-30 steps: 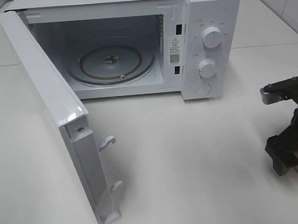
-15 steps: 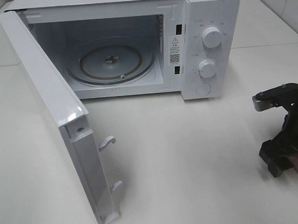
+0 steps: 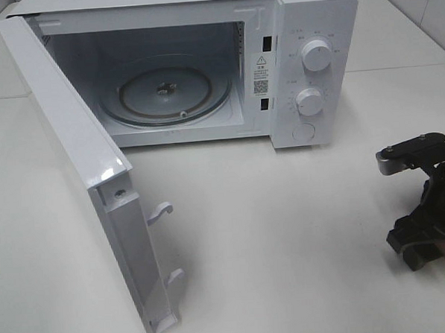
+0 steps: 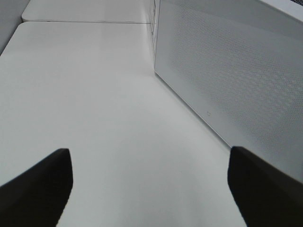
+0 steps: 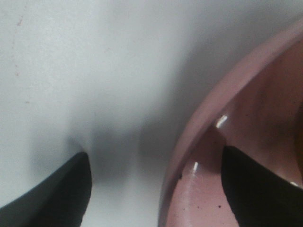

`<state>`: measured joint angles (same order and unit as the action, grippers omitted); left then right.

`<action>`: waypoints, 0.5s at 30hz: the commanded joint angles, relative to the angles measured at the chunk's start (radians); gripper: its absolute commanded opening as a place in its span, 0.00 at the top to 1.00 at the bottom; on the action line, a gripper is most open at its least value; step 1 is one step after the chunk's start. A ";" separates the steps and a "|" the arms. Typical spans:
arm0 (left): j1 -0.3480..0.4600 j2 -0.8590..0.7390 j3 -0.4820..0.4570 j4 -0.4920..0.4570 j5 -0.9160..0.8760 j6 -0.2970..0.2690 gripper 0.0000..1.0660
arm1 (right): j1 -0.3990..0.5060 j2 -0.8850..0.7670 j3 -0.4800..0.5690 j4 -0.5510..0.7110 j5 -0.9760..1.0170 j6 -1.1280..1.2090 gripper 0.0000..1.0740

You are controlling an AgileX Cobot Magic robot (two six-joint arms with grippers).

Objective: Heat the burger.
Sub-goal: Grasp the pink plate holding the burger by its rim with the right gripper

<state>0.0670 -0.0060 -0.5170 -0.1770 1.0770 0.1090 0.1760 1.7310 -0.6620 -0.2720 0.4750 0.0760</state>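
Shows a white box-shaped metal microwave oven (image 3: 315, 20) at the back of a pale off-white tabletop (image 3: 285, 223), with its white hinged door (image 3: 64, 137) swung wide open to the left. Reveals inside the lit cavity a round clear glass turntable (image 3: 166, 95). Lists on the control panel at the right two round white knobs, the upper (image 3: 317, 55) above the lower (image 3: 309, 101), and a round white button (image 3: 303, 132) beneath them.

Finds the black two-fingered right gripper (image 5: 154, 158) low at the right edge of the high view, well apart from the oven. Sees its jaws standing apart, astride the rim of a round glossy pink plate (image 5: 187, 139), one finger outside over the table, the other inside over the plate's floor. Makes out a gap between the rim and each finger, so no clamp on it.

Finds the black left gripper (image 4: 149, 153) only in its own wrist view, jaws spread wide with plain tabletop between them, near the door's dotted outer face.

Sees where the burger lies: on the pink plate, its brown edge showing at the right edge of the right wrist view.
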 commanded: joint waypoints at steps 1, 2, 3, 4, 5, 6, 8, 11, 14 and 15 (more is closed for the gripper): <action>-0.001 -0.016 0.001 -0.009 -0.005 -0.001 0.23 | -0.003 0.004 0.008 -0.012 -0.007 -0.008 0.36; -0.001 -0.016 0.001 -0.009 -0.005 -0.001 0.23 | -0.003 0.004 0.010 -0.023 -0.007 0.004 0.44; -0.001 -0.016 0.001 -0.009 -0.005 -0.001 0.23 | -0.003 0.004 0.010 -0.023 -0.007 0.004 0.44; -0.001 -0.016 0.001 -0.009 -0.005 -0.001 0.23 | -0.003 0.004 0.010 -0.034 -0.006 0.015 0.47; -0.001 -0.016 0.001 -0.009 -0.005 -0.001 0.23 | -0.003 0.004 0.010 -0.062 -0.002 0.041 0.57; -0.001 -0.016 0.001 -0.009 -0.005 -0.001 0.23 | -0.003 0.004 0.010 -0.062 -0.002 0.041 0.57; -0.001 -0.016 0.001 -0.009 -0.005 -0.001 0.23 | -0.003 0.004 0.010 -0.087 -0.002 0.071 0.72; -0.001 -0.016 0.001 -0.009 -0.005 -0.001 0.23 | -0.003 0.004 0.010 -0.094 -0.002 0.075 0.82; -0.001 -0.016 0.001 -0.009 -0.005 -0.001 0.23 | -0.003 0.004 0.010 -0.114 0.005 0.075 0.93; -0.001 -0.016 0.001 -0.009 -0.005 -0.001 0.23 | -0.003 0.004 0.010 -0.126 0.006 0.075 0.99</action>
<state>0.0670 -0.0060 -0.5170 -0.1770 1.0770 0.1090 0.1760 1.7290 -0.6550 -0.3840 0.4820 0.1530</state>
